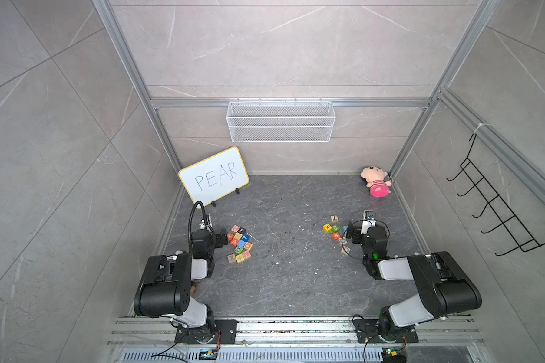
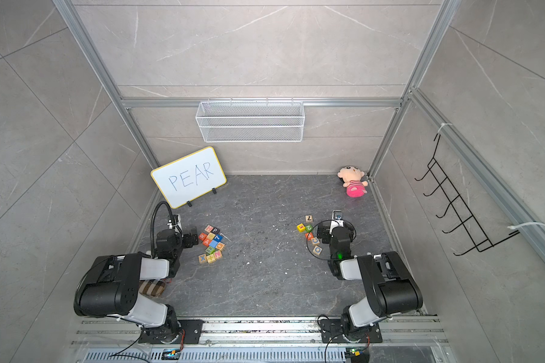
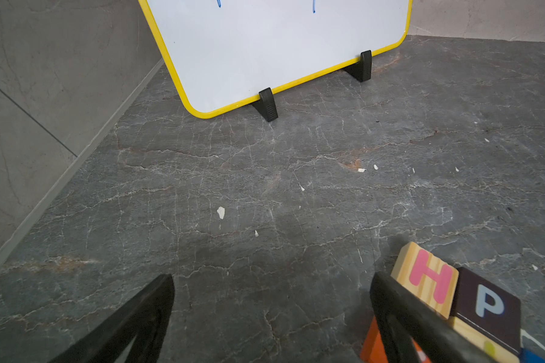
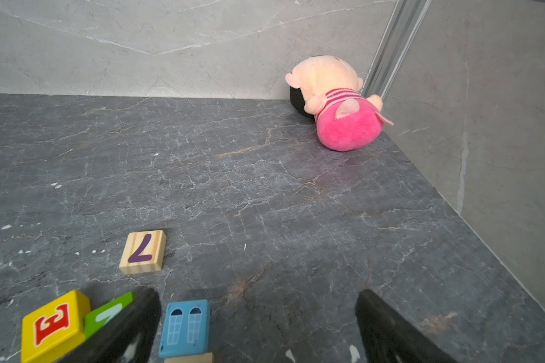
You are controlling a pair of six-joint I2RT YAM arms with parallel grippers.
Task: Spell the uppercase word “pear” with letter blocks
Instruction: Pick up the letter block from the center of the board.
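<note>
**Letter blocks at task start.** The black P block (image 3: pixel 488 305) lies on the far edge of the cluster beside the left arm, touching a wooden H block (image 3: pixel 428 278). The orange-red A block (image 1: pixel 234 242) and red-orange R block (image 1: pixel 230 236) sit in the same cluster, packed tight w/ other cubes. The yellow E block (image 4: pixel 55 325) lies well apart, in the looser scatter by the right arm, just beside a green cube (image 4: pixel 107 311). No letter is lined up yet; the middle of the table (image 1: pixel 290 251) is bare.

The left gripper (image 3: pixel 274 314) has its fingers spread wide w/ nothing btw. them; one finger is close beside the H block. The right gripper (image 4: pixel 258 323) is likewise spread and pinches nothing. A blue window cube (image 4: pixel 186 327) lies low btw. its fingers; we cannot tell if it touches.

The whiteboard (image 1: pixel 214 177) reading PEAR stands in the far left corner, and a plush toy (image 1: pixel 376 184) lies in the far right one.

We judge the step in hand to be the first pick, prob. P w/ the left arm. To do it well we would:
- centre the jaws over P
- turn them so the fingers drop onto its free faces, not the H side
- descend straight and close gently
- lift clear before travelling, so neighbours aren't dragged
</note>
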